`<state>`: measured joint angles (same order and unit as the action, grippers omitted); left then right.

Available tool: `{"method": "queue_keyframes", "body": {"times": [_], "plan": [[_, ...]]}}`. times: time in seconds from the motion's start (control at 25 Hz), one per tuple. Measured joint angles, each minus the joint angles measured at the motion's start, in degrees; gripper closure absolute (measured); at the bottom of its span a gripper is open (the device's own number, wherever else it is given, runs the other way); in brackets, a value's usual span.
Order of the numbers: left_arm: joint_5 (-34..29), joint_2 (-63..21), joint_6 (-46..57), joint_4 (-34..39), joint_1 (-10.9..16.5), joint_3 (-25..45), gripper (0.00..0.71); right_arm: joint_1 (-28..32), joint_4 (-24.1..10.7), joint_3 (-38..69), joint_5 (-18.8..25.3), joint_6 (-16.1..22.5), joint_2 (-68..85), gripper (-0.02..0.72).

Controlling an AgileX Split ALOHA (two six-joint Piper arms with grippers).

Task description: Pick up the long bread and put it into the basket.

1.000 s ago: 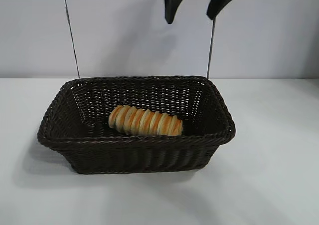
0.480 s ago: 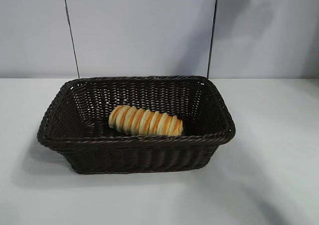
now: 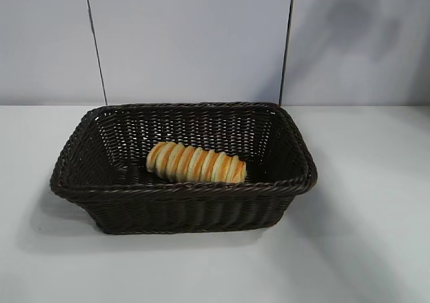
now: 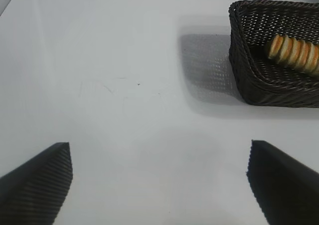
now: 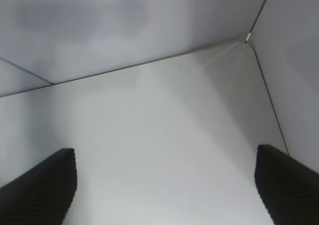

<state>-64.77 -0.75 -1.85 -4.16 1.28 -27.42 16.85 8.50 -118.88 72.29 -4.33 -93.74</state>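
Note:
The long bread (image 3: 196,162), tan with orange-brown spiral stripes, lies inside the dark-brown wicker basket (image 3: 181,190) in the middle of the white table. The left wrist view shows the same basket (image 4: 249,80) with the bread (image 4: 294,54) in it, off to one side. My left gripper (image 4: 159,177) is open over bare table, well away from the basket, nothing between its fingers. My right gripper (image 5: 165,182) is open too, over bare table near a corner of the white walls. Neither gripper shows in the exterior view.
White walls (image 3: 201,41) rise behind the table, with two thin dark vertical seams. A wall corner (image 5: 246,39) lies ahead of the right gripper. Bare white tabletop (image 3: 363,236) surrounds the basket on all sides.
The open gripper that hung above the basket's far right corner has risen and moved right, out of the exterior view. Bread and basket have not moved.

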Motion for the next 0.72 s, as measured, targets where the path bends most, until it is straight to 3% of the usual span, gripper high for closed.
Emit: {"method": "queue_keyframes", "body": {"times": [0.72], "plan": [[0.00,0.00,0.00,0.00,0.00,0.00,0.025,0.00,0.97,28.72,0.35,0.00,43.02,0.008]]}}
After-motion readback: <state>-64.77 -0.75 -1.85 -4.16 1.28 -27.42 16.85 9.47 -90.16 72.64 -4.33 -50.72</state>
